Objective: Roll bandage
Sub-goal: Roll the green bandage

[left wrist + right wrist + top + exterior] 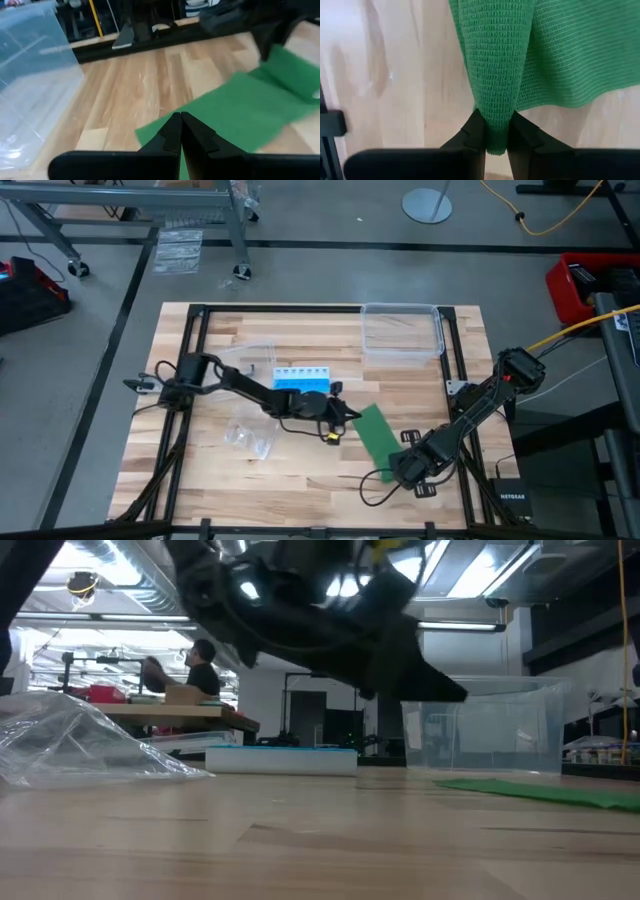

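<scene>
Right gripper [495,137] is pinching the near end of the green bandage [378,434], which lies flat around five o'clock on the table [300,490]. Left gripper [180,131], fingers clenched on nothing, hovers at the strip's far end. Just behind: blue pill organizer [302,378], crinkled clear bag [250,438] at seven o'clock, clear box [402,330] at one o'clock.

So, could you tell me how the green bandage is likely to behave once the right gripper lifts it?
The bandage is probably floppy: it bunches into a fold where the right gripper pinches it. Its knitted, ribbed weave suggests grip rather than slipperiness. It lies thin and flat on the table, so it is likely light and will drape.
</scene>
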Robot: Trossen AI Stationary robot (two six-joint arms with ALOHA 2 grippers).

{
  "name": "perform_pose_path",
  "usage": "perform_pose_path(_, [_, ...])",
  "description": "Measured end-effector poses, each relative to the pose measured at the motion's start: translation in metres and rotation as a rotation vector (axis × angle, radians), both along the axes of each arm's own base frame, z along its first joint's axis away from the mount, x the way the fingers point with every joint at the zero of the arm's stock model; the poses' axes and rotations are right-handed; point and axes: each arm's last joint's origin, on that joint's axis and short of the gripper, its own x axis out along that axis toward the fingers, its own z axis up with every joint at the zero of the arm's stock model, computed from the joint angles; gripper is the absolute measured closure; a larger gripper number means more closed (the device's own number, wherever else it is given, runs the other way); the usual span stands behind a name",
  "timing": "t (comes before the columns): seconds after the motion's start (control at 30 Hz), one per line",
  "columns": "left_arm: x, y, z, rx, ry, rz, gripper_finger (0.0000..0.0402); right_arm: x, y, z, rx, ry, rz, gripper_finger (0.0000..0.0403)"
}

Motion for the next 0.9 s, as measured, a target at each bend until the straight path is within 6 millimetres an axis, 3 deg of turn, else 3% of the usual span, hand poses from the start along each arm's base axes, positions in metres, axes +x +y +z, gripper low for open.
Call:
perform_pose_path(0.27, [0.015,0.010,-0.018,-0.038,0.117,-0.010,0.0399,0.002,-0.001,0.000,-0.039,-0.048,0.006,0.0349])
perform_pose_path(0.9, [0.008,0.010,-0.037,-0.132,0.298,-0.020,0.0399,0.004,0.001,0.001,-0.023,-0.068,0.005,0.0349])
